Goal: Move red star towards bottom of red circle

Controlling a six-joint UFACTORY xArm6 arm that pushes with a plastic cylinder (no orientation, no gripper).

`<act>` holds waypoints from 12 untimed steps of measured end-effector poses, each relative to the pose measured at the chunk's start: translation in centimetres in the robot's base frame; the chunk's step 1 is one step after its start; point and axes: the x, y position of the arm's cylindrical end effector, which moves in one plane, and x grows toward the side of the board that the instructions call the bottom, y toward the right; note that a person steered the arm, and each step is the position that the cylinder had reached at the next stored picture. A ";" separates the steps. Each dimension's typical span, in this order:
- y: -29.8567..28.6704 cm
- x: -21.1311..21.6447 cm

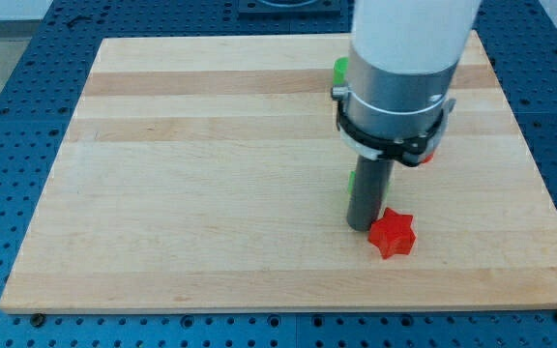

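The red star [392, 234] lies nearest you, and everything here is placed from it. Your rod's tip [360, 227] stands just at the star's left edge, touching or nearly so; it is a bare rod and holds nothing. Above the star, mostly hidden behind the arm's grey collar, a sliver of red shows at the collar's right: likely the red circle [429, 153], though you cannot confirm its shape. A green block [351, 180] peeks out beside the rod, up-left of the star, and another green block [340, 69] sits far above. The risk: pushing from this side could send the star rightward past its spot, or spin it off the tip. The hidden circle could also get nudged unseen.
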 end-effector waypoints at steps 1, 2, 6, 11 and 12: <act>-2.6 1.2; -2.7 2.6; 2.4 4.0; 5.3 -0.2; 6.2 -0.9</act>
